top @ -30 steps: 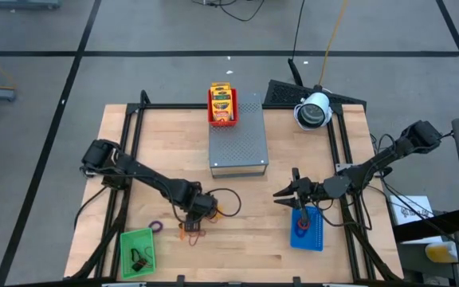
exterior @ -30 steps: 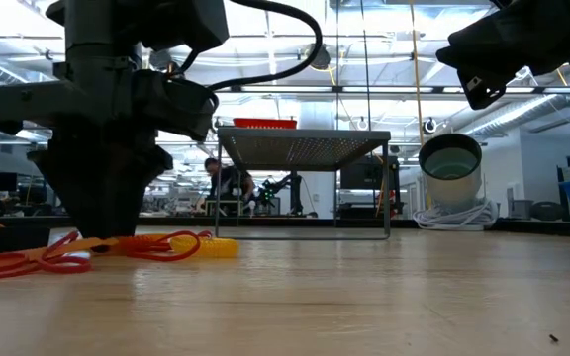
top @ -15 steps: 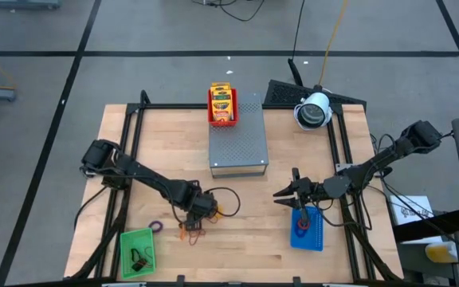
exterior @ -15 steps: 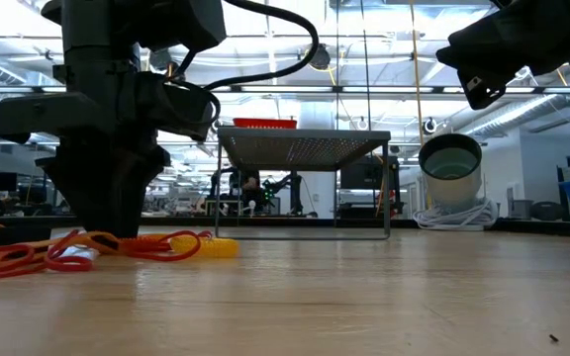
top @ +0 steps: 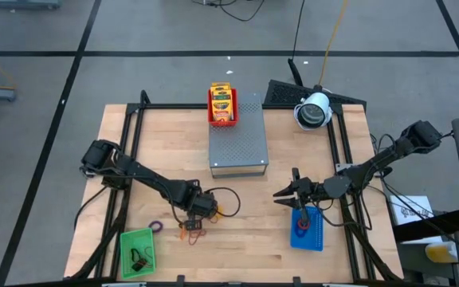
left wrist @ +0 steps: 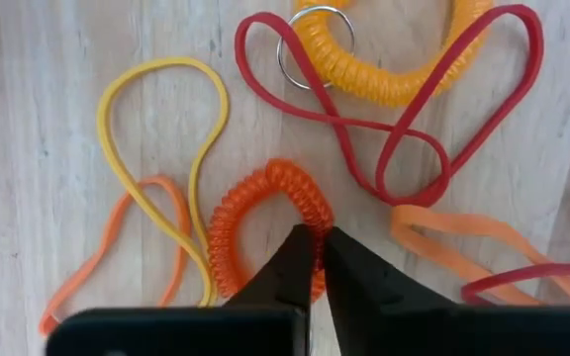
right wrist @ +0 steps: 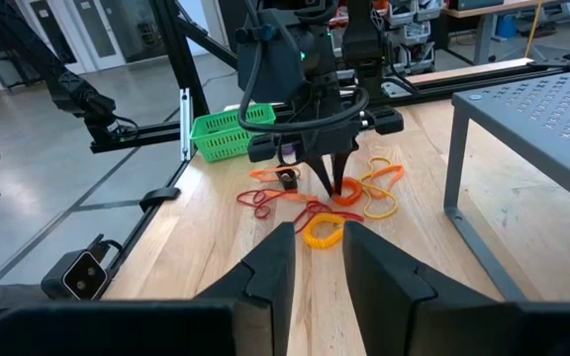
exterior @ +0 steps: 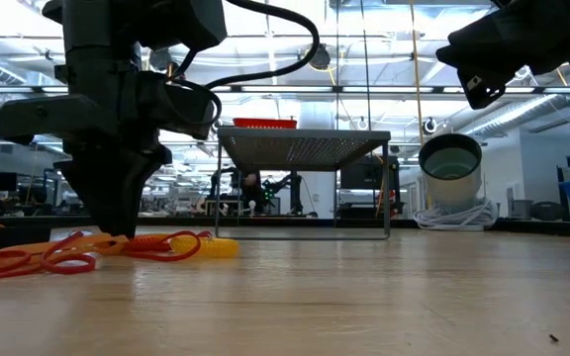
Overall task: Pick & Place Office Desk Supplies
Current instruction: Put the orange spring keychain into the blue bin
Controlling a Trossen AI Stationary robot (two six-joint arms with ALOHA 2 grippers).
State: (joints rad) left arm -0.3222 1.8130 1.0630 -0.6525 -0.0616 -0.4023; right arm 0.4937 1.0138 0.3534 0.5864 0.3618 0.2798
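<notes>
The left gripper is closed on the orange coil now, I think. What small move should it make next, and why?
Probably a slow, straight lift. The left gripper has its fingers pinched on the rim of the orange coil, which lies on the table among loose rubber bands. A yellow band crosses right beside it, so lifting gently should show whether a band comes along.

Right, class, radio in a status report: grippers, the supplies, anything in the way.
Left gripper shut on orange coil band at the table. Right gripper open, hovering above blue tray. Red band and yellow band lie close beside.
</notes>
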